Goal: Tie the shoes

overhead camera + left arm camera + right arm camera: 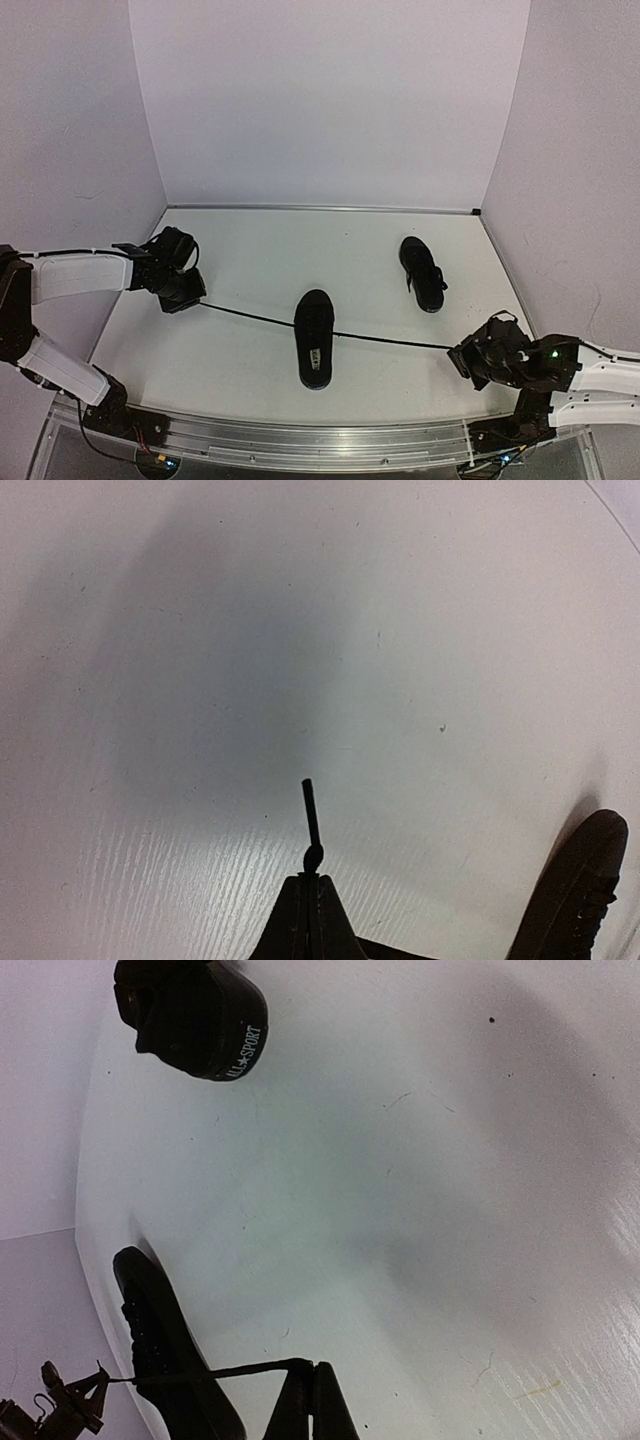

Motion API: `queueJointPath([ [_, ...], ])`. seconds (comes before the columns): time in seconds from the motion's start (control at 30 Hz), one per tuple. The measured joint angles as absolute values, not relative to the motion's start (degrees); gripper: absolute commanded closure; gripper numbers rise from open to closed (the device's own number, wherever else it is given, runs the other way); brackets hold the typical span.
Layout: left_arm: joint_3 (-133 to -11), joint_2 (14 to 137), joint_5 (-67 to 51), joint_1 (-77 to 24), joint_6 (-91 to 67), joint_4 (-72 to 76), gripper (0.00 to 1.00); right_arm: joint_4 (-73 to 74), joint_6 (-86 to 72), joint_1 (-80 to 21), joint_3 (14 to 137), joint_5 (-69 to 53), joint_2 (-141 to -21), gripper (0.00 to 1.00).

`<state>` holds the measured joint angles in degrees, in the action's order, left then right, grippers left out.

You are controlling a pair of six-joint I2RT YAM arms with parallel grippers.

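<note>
My left hand point(190, 298) is clenched on one end of the lace point(250, 316), close to the left edge of the tabletop point(250, 250). In its wrist view a short tip of lace stands out past the closed fingers. My right hand point(458, 352) is clenched on the other end, near the front right corner. Between them the lace runs almost straight and taut across the near shoe point(315, 340), which lies close to the middle of the front edge. The far shoe point(422, 272) lies apart from it, nearer the right edge and further back; I hold nothing of it.

I judge that I am pulling the two ends apart to tighten the lace over the near shoe. I cannot tell if a first crossing is already made there, because black lies on black. To do this well I should pull with both hands equally, so the shoe does not slide or turn. The left grip is very near the tip, so a hard pull could slip it out. Afterwards both ends must come toward the shoe with some slack, to form the loops.
</note>
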<state>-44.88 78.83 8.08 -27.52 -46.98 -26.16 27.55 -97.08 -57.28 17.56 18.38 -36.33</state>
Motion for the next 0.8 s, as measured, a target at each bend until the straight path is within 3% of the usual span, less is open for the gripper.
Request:
queueJointPath([
  [0.4, -41.1, 80.01, 3.81, -27.05, -47.35, -23.38, 1.0, 22.91, -94.63, -57.04, 17.3, 18.33, -47.18, 0.98],
  [0.63, -41.16, 80.04, 1.33, -27.0, -44.75, -22.87, 0.91, 20.56, -89.02, -57.04, 20.64, 18.34, -52.46, 0.68],
  [0.8, -41.99, 81.15, -1.45, -26.94, -42.85, -22.87, 0.73, 18.81, -84.81, -57.04, 23.38, 17.93, -54.71, 0.52],
])
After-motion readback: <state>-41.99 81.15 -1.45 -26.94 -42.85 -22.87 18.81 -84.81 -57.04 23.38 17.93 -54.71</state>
